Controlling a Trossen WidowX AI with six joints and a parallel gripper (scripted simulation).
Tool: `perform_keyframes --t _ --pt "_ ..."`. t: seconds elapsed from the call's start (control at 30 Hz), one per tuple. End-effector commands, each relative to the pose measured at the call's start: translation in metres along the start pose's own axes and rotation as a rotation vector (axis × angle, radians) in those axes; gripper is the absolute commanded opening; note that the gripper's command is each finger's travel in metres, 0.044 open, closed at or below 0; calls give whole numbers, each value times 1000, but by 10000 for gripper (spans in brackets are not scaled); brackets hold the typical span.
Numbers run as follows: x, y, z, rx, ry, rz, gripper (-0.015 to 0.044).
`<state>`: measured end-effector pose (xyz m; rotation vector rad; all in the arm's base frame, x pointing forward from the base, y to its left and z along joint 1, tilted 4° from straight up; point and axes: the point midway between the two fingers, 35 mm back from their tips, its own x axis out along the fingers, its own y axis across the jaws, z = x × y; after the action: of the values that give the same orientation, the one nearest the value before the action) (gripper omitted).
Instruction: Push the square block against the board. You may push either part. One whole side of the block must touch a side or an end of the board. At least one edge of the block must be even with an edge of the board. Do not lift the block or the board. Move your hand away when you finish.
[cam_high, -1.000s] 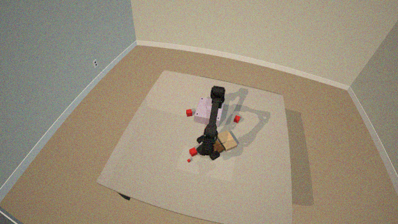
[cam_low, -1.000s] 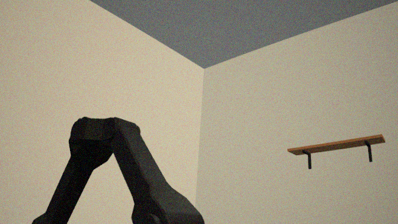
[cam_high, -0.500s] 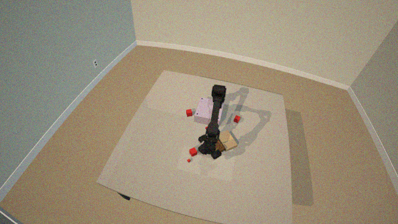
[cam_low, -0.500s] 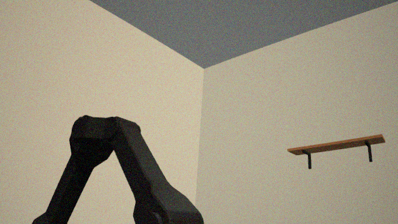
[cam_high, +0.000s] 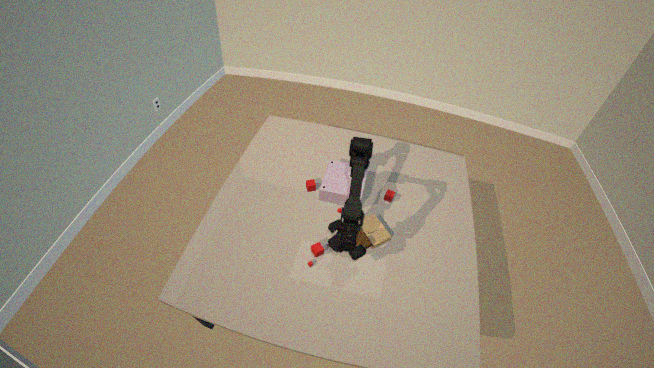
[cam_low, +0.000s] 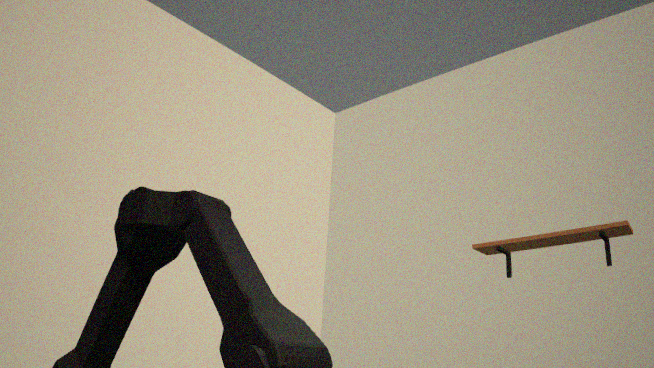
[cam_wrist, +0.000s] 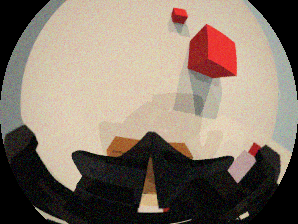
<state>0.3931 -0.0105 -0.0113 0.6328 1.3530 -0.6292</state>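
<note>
Tan wooden parts (cam_high: 376, 231) lie on the pale mat (cam_high: 260, 210), just right of my gripper (cam_high: 354, 250). I cannot tell the square block from the board there. In the wrist view, tan wood (cam_wrist: 123, 144) shows right behind and under my fingertips (cam_wrist: 152, 139). The fingers are shut with nothing between them, low over the mat and at the wood's near edge. The exterior view shows only the arm (cam_low: 220, 270) and a wooden shelf against the walls.
A red cube (cam_high: 317, 249) (cam_wrist: 213, 51) sits left of the gripper, with a tiny red cube (cam_high: 310, 263) (cam_wrist: 178, 15) beyond it. A pink box (cam_high: 336, 181) (cam_wrist: 241, 168) stands by the arm's base, with red cubes to its left (cam_high: 311, 185) and right (cam_high: 389, 195).
</note>
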Motion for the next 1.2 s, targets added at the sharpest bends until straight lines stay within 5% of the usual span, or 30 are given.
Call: perform_keyframes --t 0.0,1.17 --pt "2 0 -12 -8 18 -2 0" --pt "2 2 10 -8 16 -2 0"
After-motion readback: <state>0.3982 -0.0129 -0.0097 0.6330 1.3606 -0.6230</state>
